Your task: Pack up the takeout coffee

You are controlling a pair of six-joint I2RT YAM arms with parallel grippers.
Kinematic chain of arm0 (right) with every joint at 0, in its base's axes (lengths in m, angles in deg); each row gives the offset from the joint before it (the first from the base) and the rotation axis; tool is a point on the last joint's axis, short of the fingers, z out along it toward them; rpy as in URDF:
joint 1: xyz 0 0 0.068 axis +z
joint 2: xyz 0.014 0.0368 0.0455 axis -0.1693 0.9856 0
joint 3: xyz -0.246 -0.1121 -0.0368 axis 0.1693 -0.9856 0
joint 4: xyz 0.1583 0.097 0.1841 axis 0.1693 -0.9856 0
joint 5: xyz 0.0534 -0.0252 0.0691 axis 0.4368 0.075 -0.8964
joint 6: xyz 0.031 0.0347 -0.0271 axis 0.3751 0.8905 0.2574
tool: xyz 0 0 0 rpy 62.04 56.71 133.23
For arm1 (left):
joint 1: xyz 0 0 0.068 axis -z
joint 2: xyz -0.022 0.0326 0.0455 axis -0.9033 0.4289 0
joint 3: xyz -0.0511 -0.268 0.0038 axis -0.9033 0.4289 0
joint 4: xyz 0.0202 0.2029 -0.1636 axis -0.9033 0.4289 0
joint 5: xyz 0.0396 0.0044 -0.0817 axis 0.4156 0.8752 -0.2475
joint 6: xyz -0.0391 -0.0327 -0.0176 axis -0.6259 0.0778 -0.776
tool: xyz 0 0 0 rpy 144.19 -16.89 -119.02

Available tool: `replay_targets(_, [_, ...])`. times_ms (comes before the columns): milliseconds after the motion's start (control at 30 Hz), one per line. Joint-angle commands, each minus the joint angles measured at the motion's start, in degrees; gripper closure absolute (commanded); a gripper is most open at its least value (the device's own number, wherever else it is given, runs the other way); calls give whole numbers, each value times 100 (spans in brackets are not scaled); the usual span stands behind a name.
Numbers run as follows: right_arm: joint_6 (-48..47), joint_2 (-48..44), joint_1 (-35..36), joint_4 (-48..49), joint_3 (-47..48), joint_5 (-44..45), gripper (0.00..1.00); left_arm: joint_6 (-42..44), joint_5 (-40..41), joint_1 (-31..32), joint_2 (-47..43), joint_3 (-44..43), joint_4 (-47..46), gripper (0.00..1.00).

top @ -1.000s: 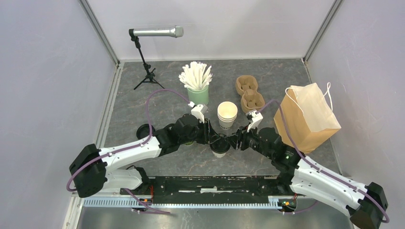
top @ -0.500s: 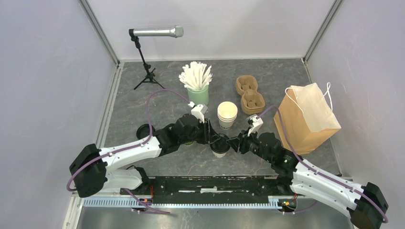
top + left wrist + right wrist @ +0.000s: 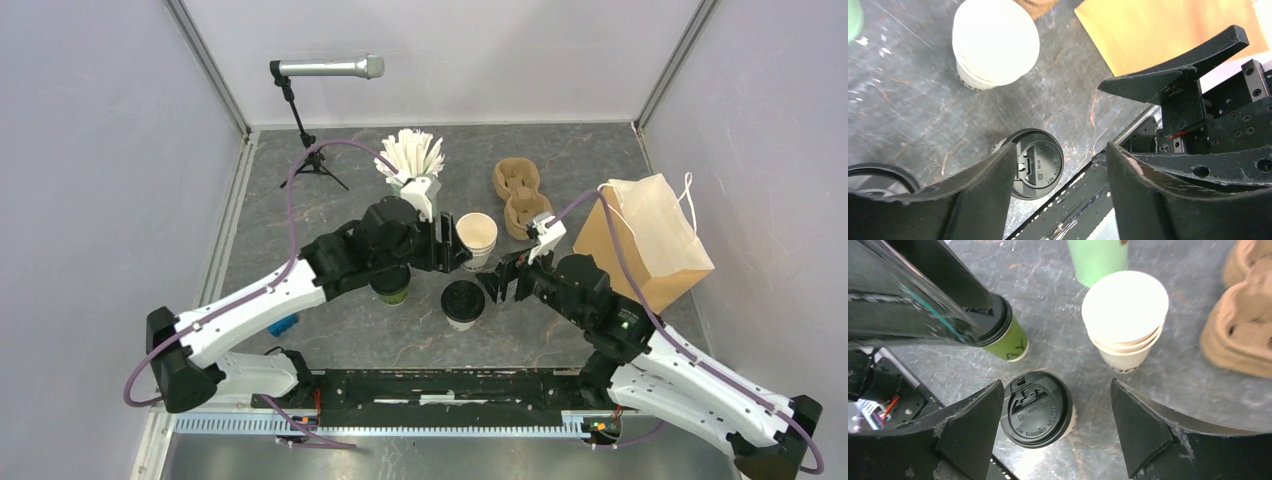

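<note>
**A:** Status on the coffee pack?

**B:** Nothing is packed that you can see. The white lidded cup point(image 3: 462, 303) stands upright on the table point(image 3: 560, 150), toward the near edge. The olive-green cup point(image 3: 392, 290) stands just to its left with its lid on, partly under the left arm point(image 3: 300, 290).

**A:** Is either arm holding anything?

**B:** No. Your left gripper point(image 3: 455, 255) is spread and empty, up off the table beside the stack of lidless cups point(image 3: 477, 238). Its wrist view looks down past the jaws onto the white cup's lid. Your right gripper point(image 3: 1055, 385) is also spread wide. The white cup sits low, below and beyond its raised fingers, and I see no contact.

**A:** Carrier and bag?

**B:** The pulp carrier point(image 3: 522, 195) is at the back, well apart from both lidded cups, and its wells look empty. The paper bag point(image 3: 650, 245) stands at the right. You can't see inside it from here.

**A:** So what's left?

**B:** My read is all of it: both cups still have to go into the carrier or the bag. Your right gripper is best placed for the white cup. For the green one, you need the left arm clear of it first.
</note>
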Motion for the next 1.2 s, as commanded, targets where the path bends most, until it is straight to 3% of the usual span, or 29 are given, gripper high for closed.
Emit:
replay_targets(0, [-941, -76, 15, -635, 664, 619, 10, 694, 799, 11, -457, -601, 1017, 22])
replay_targets(33, [-1060, -76, 13, -718, 755, 696, 3, 769, 926, 13, -538, -627, 1127, 16])
replay_targets(67, [-1181, -69, 13, -761, 817, 761, 2, 818, 1069, 15, -665, -620, 1236, 1])
replay_targets(467, [-1925, 706, 15, -1521, 1712, 2427, 2, 992, 2386, 17, -2232, 524, 2297, 0])
replay_targets(667, [-2138, 1344, 9, -1568, 2145, 3173, 3, 910, 2439, 17, -3112, 1420, 2324, 0])
replay_targets(833, [-2338, 1757, -18, -2262, 3171, 3877, 8, 919, 2355, 17, -3400, 1578, 2352, 0])
replay_targets(1033, [-2848, 1785, -115, -2166, 3484, 3618, 12, 1091, 1986, 21, -3549, 1656, 2351, 0])
replay_targets(1167, [-3069, 2078, -402, -1708, 3377, 2866, 14, 1320, 1870, 19, -3539, 1651, 2278, 0])
